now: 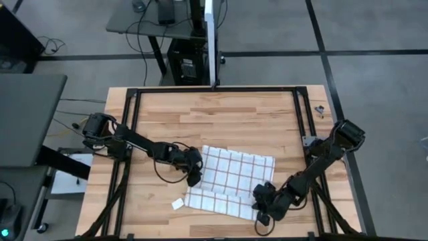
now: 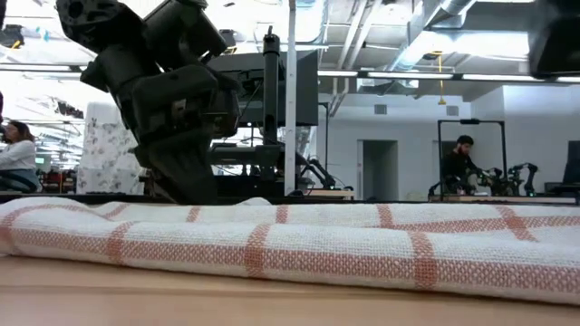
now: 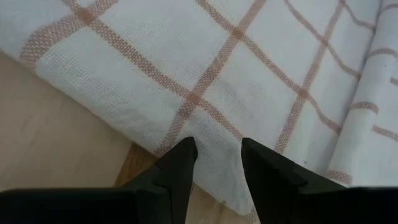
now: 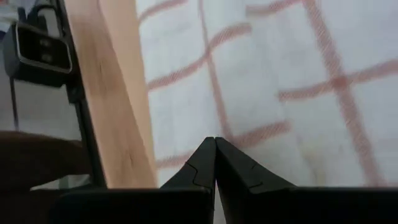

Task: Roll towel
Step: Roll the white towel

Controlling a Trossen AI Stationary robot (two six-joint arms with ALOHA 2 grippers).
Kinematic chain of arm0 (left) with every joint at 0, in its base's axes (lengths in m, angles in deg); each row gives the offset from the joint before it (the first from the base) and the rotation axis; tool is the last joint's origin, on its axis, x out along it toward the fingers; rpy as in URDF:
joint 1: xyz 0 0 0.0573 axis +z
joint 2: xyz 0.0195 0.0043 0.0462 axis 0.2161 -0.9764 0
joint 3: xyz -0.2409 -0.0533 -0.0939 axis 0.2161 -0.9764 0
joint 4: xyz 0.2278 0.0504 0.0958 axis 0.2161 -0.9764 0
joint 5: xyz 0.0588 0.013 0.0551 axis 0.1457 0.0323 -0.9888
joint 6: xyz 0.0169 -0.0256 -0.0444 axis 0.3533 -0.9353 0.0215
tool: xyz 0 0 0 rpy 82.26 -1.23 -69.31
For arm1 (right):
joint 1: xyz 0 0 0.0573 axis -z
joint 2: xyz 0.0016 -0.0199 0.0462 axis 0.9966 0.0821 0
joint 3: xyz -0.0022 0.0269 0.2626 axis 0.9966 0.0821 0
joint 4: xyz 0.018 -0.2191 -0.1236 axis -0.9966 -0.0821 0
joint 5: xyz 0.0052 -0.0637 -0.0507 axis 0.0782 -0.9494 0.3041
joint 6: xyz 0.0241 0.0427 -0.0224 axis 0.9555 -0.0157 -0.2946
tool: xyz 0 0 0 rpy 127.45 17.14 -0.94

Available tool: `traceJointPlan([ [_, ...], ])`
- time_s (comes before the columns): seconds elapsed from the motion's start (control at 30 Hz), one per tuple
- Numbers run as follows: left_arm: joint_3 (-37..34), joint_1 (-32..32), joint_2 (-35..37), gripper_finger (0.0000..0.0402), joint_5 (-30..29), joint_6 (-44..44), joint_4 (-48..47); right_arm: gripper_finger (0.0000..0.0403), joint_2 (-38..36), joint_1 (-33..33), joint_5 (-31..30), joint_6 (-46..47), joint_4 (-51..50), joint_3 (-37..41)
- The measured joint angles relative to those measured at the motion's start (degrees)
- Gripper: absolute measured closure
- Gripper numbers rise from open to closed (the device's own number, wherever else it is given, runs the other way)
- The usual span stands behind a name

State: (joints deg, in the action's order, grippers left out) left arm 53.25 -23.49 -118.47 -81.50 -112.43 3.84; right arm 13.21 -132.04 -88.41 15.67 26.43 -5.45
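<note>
The white towel with red-brown grid lines [image 1: 235,173] lies flat on the table's near middle. Its near part is folded over into a strip [image 1: 217,201], which fills the foreground of the low view [image 2: 299,244]. My left gripper [image 1: 194,178] is at the towel's left edge, part open. My right gripper [image 1: 262,204] is at the strip's right end, near the table's near edge; its fingers are shut [image 4: 214,144] with the towel [image 4: 267,93] just beyond them. My left gripper has the towel's left edge [image 3: 217,155] between its two fingers [image 3: 180,163], coming from the table's left and slanting down. The cloth lies flat between them. The rest of the towel lies on the table. How many layers lie between its fingers, I cannot tell. My right gripper points its shut tips at the towel; I cannot tell whether they touch it.
A tiny plain white scrap [image 1: 178,204] lies on the wood left of the folded strip. The table's black frame [image 1: 301,107] runs along its sides. Bare wood [image 1: 221,114] lies beyond the towel toward the far edge. People sit in the room behind [image 2: 462,163].
</note>
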Motion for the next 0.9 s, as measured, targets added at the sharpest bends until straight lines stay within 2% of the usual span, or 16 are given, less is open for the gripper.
traceJointPlan([
  [0.27,0.00,0.24,-0.04,0.0280,-0.74,-0.89,-4.00,0.0403,0.64,-5.31,-0.02,9.35,-5.65,-0.01],
  [0.53,-0.03,0.31,-0.09,0.0280,-1.30,-2.11,-4.43,0.0403,0.82,-10.47,-0.50,17.30,-6.16,-0.06],
  [0.7,-0.25,0.39,-0.27,0.0280,-1.61,-2.14,-2.15,0.0403,0.81,-9.61,-0.40,15.98,-5.50,-0.06],
  [0.9,-0.28,0.48,-0.27,0.0280,-0.55,-2.12,-1.53,0.0403,0.81,-6.25,-0.22,9.66,-3.47,-0.06],
])
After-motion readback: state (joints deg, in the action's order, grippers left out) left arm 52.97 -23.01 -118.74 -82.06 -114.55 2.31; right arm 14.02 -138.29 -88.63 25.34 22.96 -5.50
